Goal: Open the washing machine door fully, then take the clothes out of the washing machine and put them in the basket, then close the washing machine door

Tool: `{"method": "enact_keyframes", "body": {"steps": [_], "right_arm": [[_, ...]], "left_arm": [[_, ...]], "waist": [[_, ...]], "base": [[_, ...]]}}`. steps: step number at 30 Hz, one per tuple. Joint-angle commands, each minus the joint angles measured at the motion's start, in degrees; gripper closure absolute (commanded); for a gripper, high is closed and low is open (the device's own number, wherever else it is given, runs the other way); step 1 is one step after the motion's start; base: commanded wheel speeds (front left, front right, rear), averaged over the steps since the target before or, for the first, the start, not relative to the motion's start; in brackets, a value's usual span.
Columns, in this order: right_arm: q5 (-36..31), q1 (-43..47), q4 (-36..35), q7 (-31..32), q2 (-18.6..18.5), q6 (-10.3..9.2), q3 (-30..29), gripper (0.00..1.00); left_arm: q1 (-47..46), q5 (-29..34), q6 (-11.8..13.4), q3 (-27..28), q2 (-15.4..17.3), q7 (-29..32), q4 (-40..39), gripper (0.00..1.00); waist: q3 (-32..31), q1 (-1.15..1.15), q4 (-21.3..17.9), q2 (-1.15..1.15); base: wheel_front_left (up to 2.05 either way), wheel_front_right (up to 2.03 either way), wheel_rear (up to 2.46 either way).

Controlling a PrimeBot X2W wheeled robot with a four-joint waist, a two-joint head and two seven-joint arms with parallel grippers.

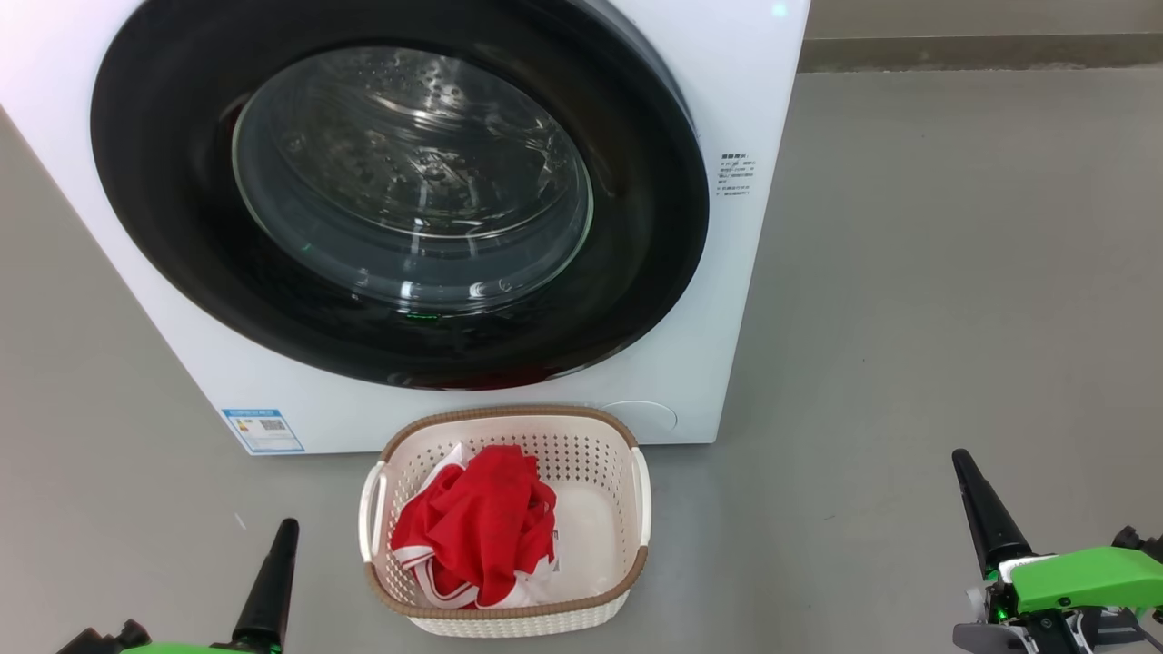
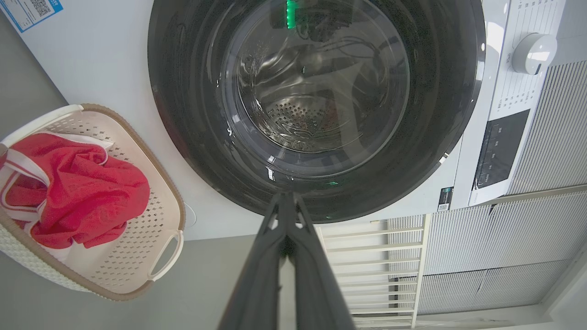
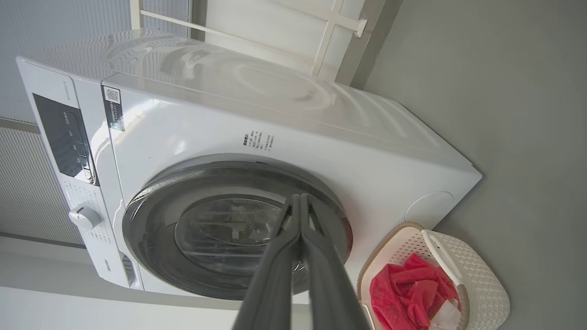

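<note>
The white washing machine (image 1: 754,100) stands ahead on the floor. Its door (image 1: 164,191), a glossy black ring around a clear glass bowl, lies flush against the front; steel drum holes show through the glass. Just in front sits the cream basket (image 1: 509,414) with the clothes (image 1: 482,527) in it, red cloth with white bands over a white piece. My left gripper (image 1: 289,529) is low at the left, shut and empty. My right gripper (image 1: 959,460) is low at the right, shut and empty. Both hang well back from the door (image 2: 183,114) and the basket (image 3: 481,275).
Grey floor spreads to the right of the machine up to a wall skirting (image 1: 981,53). A blue label (image 1: 263,430) marks the machine's lower left corner. The control panel (image 2: 500,146) and a dial (image 2: 534,52) sit along the machine's top. White slatted frames (image 2: 376,256) stand behind.
</note>
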Motion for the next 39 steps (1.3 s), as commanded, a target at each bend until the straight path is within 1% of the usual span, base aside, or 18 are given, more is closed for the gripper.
{"method": "enact_keyframes", "body": {"steps": [1,15,39], "right_arm": [[1.7,-3.0,-1.9,0.6,-0.8,-0.05,0.7,1.00],[9.4,-4.3,-2.5,2.9,-0.8,-0.05,0.2,1.00],[9.4,-4.3,-2.5,2.9,-0.8,-0.05,0.2,1.00]], "left_arm": [[-2.5,-1.7,-0.4,2.1,0.5,0.7,-1.6,1.00],[-3.6,-9.5,-0.4,2.9,-0.1,3.0,-1.8,1.00],[-3.6,-9.5,-0.4,2.9,-0.1,3.0,-1.8,1.00]], "waist": [[0.0,0.00,0.0,0.00],[-0.1,0.00,-0.1,0.00],[-0.1,0.00,-0.1,0.00]], "base": [[0.00,0.00,0.00],[0.00,0.00,0.00],[0.00,0.00,0.00]]}}
